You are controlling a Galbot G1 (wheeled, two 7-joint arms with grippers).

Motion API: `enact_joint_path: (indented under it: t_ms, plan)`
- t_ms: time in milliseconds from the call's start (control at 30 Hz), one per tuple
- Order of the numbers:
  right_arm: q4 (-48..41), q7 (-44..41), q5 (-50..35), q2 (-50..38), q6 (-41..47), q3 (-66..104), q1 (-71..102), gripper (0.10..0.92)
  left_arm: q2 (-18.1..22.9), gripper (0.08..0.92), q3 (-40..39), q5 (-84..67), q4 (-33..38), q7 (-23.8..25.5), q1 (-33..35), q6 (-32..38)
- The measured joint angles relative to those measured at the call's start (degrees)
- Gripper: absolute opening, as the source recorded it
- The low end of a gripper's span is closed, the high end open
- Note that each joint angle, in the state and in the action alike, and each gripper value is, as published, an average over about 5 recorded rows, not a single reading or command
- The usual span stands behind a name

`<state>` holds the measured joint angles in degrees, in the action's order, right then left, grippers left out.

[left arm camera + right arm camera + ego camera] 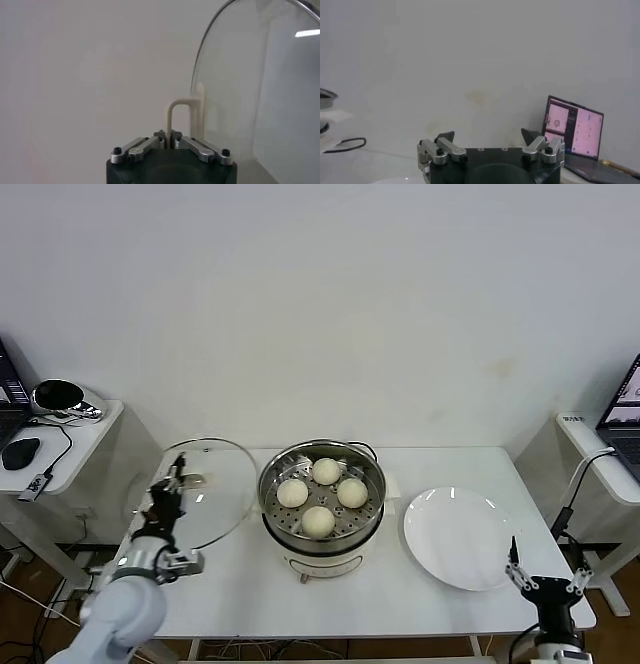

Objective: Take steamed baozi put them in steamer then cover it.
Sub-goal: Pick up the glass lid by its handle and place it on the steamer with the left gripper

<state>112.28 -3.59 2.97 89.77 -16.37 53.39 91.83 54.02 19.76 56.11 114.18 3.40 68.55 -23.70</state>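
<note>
The right gripper [545, 576] waits at the table's near right corner, its two dark fingers spread wide around nothing. Just beyond it lies a flat, glossy white plate [460, 537], bare. At the left the left gripper [176, 475] is pinched tight on the cream bar handle [179, 116] of the cover [205, 489], a clear glass disc with a metal rim, held tilted beside the steamer [322, 506]. The steamer, a round shiny steel pot on a white base at the table's [240, 584] middle, stands uncovered; on its perforated tray sit four smooth round cream baozi [318, 521], close together
</note>
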Motion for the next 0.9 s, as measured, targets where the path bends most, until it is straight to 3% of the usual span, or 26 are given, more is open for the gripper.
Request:
enact_joint_path:
  t_ms: [433, 900]
  plan:
    - [-2.7, 1.7, 4.1, 0.5, 0.5, -1.7, -2.3, 0.823, 6.6, 0.136, -17.4, 7.1, -2.5, 8.4, -15.2, -8.9]
    - [-4.3, 2.1, 5.9, 0.7, 0.3, -3.3, -2.1, 0.823, 16.6, 0.136, -25.1, 16.4, -7.8, 13.0, -20.0, -10.8]
